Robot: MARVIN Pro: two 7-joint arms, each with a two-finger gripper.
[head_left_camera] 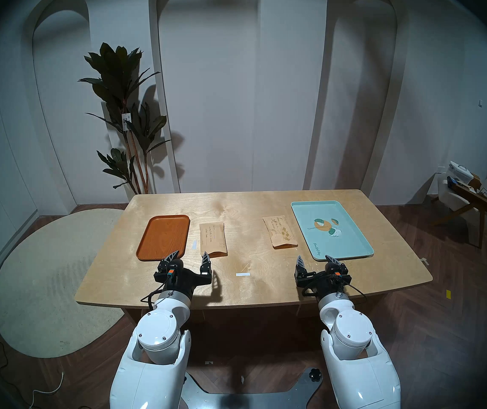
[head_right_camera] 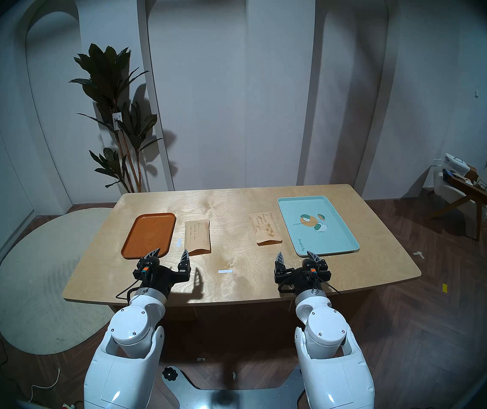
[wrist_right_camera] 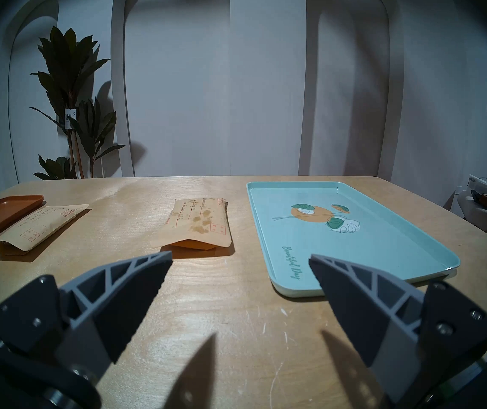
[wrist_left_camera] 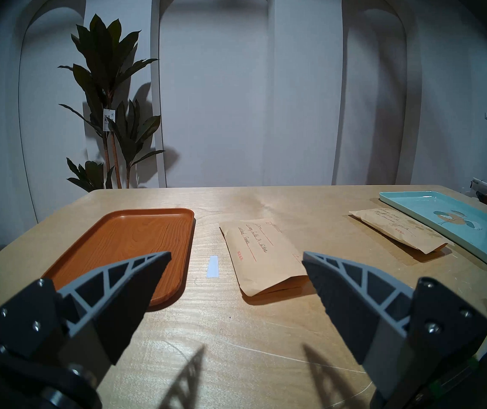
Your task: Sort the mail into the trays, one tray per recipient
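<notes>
Both my grippers, left gripper (head_left_camera: 189,255) & right gripper (head_left_camera: 316,260), spread wide, empty, above the table's near edge. Plain tan kraft-paper envelope (head_left_camera: 212,239) lies flat just beside the glossy orange-brown tray (head_left_camera: 163,236); leaf-decorated tan envelope (head_left_camera: 280,232) beside the pale turquoise printed tray (head_left_camera: 331,229). Both prob. light, floppy, thin. I'd pinch the puffed near ends, where the paper lifts off the wooden table (head_left_camera: 248,284).

White arched wall panels (head_left_camera: 207,75), tall leafy plant (head_left_camera: 124,110), herringbone wood floor (head_left_camera: 442,325), round rug (head_left_camera: 44,281), armchair (head_left_camera: 478,193)
</notes>
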